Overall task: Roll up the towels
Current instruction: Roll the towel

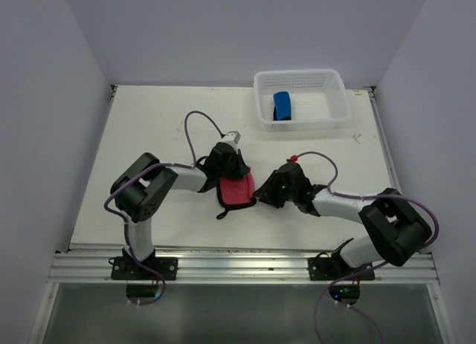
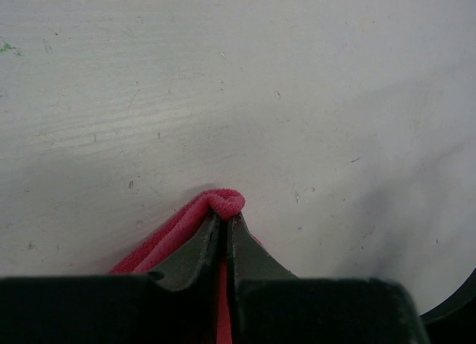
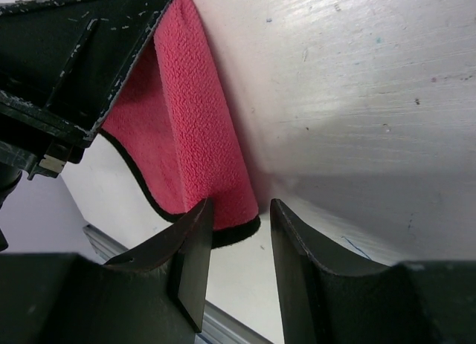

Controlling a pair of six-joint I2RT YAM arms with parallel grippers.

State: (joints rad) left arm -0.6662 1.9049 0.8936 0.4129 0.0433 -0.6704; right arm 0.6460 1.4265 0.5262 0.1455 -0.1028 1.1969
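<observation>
The pink-red towel (image 1: 238, 191) with dark edging lies partly folded at mid-table between the two arms. My left gripper (image 1: 230, 177) is shut on a bunched fold of it; in the left wrist view the fingers (image 2: 212, 244) pinch the fold of the towel (image 2: 223, 203) just above the table. My right gripper (image 1: 259, 198) stands open at the towel's right side. In the right wrist view the gripper (image 3: 239, 210) has its tips at the lower corner of the towel (image 3: 186, 136), not closed on it. The blue towel (image 1: 282, 106) sits rolled in the basket.
The white mesh basket (image 1: 320, 122) stands at the back right of the table. The left gripper's black body (image 3: 74, 54) hangs close above the towel in the right wrist view. A metal rail (image 1: 238, 264) runs along the table's near edge.
</observation>
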